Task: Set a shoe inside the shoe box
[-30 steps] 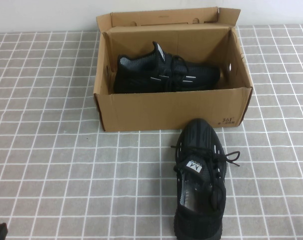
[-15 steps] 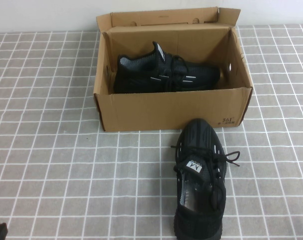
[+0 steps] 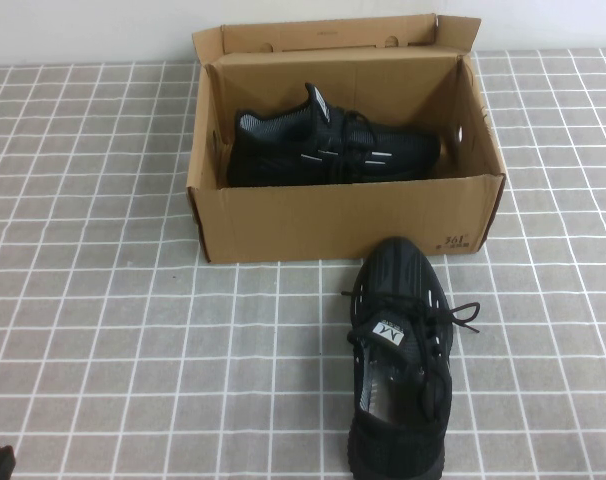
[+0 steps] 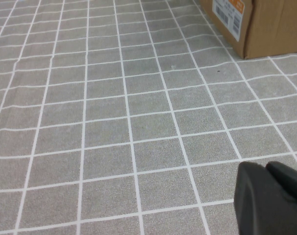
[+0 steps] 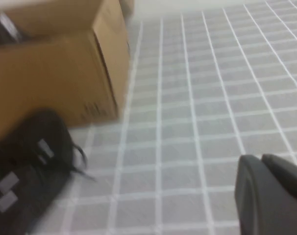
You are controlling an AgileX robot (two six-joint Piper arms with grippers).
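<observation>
Nothing moved: shoe (image 3: 400, 365) outside shoe box (image 3: 343, 220), left gripper (image 4: 267, 198) and right gripper (image 5: 271, 196) clenched, cropped.

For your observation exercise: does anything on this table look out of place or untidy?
One shoe lies outside the box, toe against its front wall, laces loose, while its mate is already inside. Left gripper and right gripper sit shut near the table's front edge, touching nothing.

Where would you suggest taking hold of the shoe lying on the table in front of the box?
Probably at the heel collar of the shoe, coming from above: it lies upright, toe toward the shoe box, its open mouth offering a rim. The right gripper, fingers shut and clear of it, looks nearer than the left gripper, also shut.
</observation>
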